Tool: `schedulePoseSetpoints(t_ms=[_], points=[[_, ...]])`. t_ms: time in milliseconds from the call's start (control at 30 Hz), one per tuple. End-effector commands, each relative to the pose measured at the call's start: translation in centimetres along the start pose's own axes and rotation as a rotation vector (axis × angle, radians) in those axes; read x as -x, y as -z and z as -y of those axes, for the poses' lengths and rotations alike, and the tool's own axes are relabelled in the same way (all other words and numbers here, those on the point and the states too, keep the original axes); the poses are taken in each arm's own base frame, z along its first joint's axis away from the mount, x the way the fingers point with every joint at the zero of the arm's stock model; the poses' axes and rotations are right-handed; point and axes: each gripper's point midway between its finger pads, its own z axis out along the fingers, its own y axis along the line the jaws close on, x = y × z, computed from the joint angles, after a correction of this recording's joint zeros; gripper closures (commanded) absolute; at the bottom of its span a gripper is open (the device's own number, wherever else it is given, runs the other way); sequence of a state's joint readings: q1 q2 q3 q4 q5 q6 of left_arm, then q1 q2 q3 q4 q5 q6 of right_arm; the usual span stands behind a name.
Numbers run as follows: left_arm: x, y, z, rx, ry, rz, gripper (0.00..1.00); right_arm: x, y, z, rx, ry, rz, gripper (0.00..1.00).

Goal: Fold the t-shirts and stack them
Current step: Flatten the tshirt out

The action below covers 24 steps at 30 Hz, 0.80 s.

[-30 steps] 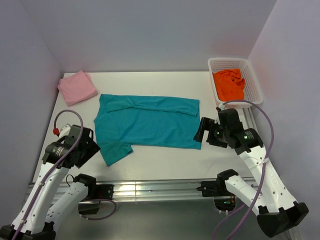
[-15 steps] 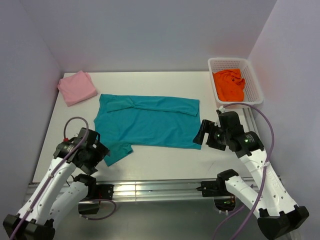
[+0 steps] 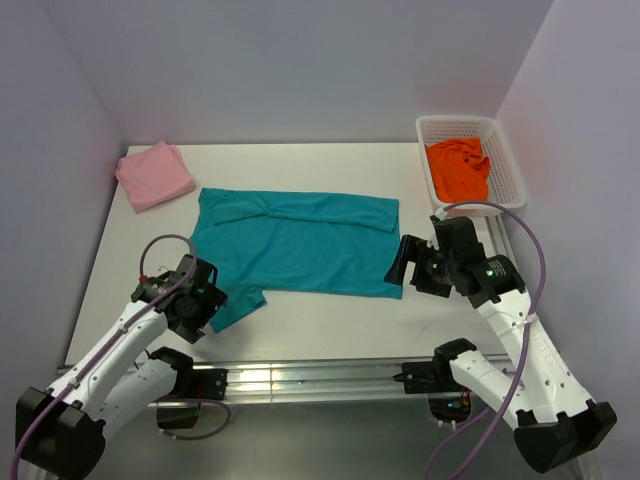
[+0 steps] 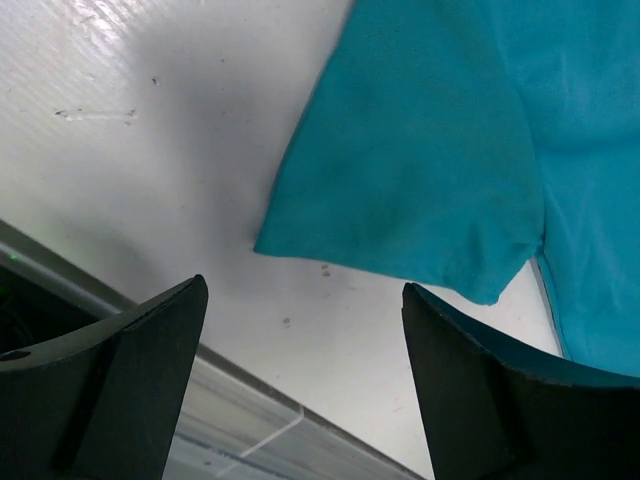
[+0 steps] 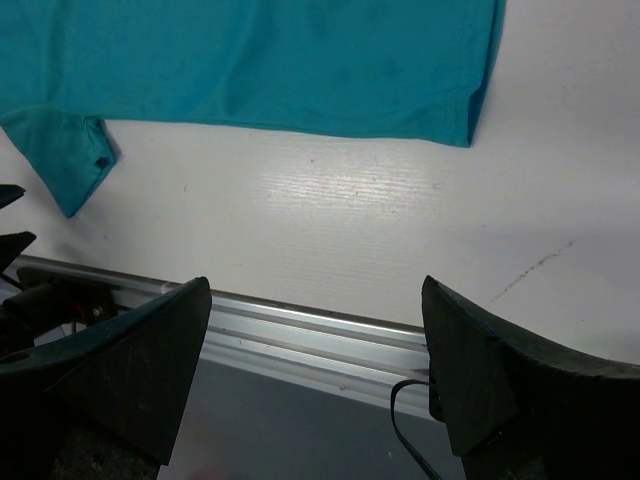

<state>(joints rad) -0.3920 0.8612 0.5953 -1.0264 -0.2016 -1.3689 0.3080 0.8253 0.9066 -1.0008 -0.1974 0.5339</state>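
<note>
White tabletop [image 3: 330, 310] carries everything, and the teal t-shirt [image 3: 300, 245] spread across its middle serves as the mark for all the rest. That tee lies flat with its length running left to right. Its far edge is turned over onto itself in a long strip, and one short sleeve sticks out at its near-left corner, towards the arm bases.

Beyond the teal t-shirt's far-right corner, against the right wall, stands a white mesh basket [image 3: 510, 165]. It is apart from the teal cloth. Past the teal t-shirt's far-left corner lies the pale pink t-shirt [image 3: 153, 175], folded into a neat square and close to that corner. Whether the two touch cannot be told from above. The bright orange t-shirt [image 3: 458, 170] is crumpled inside the basket, off to the far right of the teal one.

Over the teal t-shirt's near-left sleeve hangs the left gripper [image 4: 300, 295], its two fingers spread wide with nothing held. The sleeve's near corner shows in the gap between them. Whether the fingers touch cloth or table cannot be told.

Just beside the teal t-shirt's near-right corner sits the right gripper [image 5: 315, 285], likewise spread wide and holding nothing. Bare table and the metal rail [image 5: 300, 335] lie under its gap.
</note>
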Motion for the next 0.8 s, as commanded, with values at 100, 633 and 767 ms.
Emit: schedulePoseSetpoints(t_ms=[100,633,767], points=[[-0.9,-2.3,-0.1,0.001,0.04,0.018,0.18,0.7,1.0,-0.3,-0.003,0.02,0.03,0.07],[-2.1,-5.0,-0.3,0.001,0.016,0.081,0.27,0.8,1.3,0.2,-0.044,0.048,0.014,0.07],[-1.8,-5.4,-0.5,0.017,0.017,0.1,0.37,0.9,1.4,0.3,-0.05,0.052,0.011,0.07]])
